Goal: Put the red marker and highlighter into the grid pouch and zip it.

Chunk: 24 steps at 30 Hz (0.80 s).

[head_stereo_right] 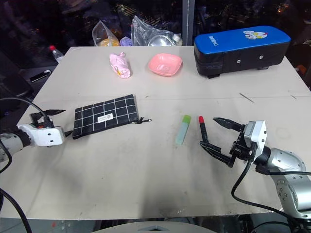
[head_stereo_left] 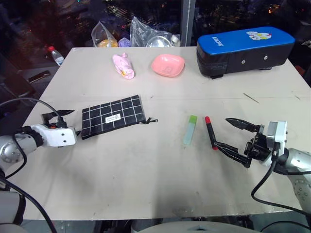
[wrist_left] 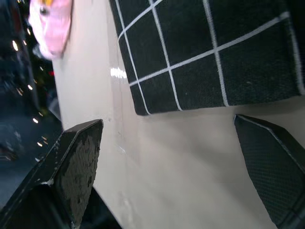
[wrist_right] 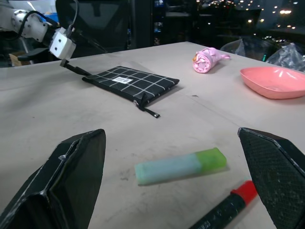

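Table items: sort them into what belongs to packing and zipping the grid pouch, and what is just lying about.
Belongs to the job:
- grid pouch
- highlighter
- red marker
- left gripper, open beside the pouch
- right gripper, open by the marker

Just lying about:
- blue-topped black case
- pink dish
- pink folded umbrella
- plastic bags
- bottle with a red cap

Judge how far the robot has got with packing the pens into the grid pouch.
Nothing is done: the red marker and highlighter lie on the table, the grid pouch apart. Both the left gripper and right gripper are open, empty. Packing and zipping remain.
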Tool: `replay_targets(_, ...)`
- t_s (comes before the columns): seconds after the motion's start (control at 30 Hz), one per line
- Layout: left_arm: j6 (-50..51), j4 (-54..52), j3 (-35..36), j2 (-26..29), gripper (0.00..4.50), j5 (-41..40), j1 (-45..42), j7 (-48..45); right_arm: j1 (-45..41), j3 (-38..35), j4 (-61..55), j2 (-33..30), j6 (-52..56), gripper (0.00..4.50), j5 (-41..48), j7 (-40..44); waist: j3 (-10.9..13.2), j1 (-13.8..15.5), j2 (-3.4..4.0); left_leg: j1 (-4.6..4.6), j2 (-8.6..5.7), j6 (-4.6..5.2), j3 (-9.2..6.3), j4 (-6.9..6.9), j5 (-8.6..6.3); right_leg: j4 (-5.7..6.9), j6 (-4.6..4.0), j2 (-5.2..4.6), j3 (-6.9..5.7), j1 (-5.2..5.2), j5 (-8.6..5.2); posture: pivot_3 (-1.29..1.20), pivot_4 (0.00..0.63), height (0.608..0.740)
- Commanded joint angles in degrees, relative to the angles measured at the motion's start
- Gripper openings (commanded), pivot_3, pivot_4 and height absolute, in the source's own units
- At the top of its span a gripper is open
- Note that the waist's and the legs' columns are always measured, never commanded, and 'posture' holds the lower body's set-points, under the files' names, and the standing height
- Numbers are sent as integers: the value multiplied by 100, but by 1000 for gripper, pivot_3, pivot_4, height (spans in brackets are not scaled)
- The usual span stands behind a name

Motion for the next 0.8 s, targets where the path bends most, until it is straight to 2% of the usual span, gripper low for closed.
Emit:
replay_targets(0.03,-468,-70,-340,-133,4455,284,-131,406,-84,-122,-293,-92,55,4500,181,35,0,42,0,-2,-2,0,0,1,0,-1,2,-2,0,0,0,0,150,740)
replay_targets(0.33,-1119,-486,-423,-405,4455,245,-289,933,-97,-64,-358,-60,100,4500,191,-11,4,8,-12,-5,-10,3,11,5,-1,-7,14,-12,11,-2,8,0,150,740)
replay_targets(0.53,-1281,-522,-498,-558,4455,121,-299,838,-82,-10,-383,-12,72,4500,138,-72,9,-85,-22,-6,-3,4,17,3,-1,-7,4,-3,14,-7,15,0,150,740)
replay_targets(0.8,-1003,-675,-315,-1078,4455,-609,-203,572,48,30,-448,102,2,4500,8,-159,9,-128,-23,-6,-3,5,17,6,-1,-6,-6,-3,15,-6,22,0,150,740)
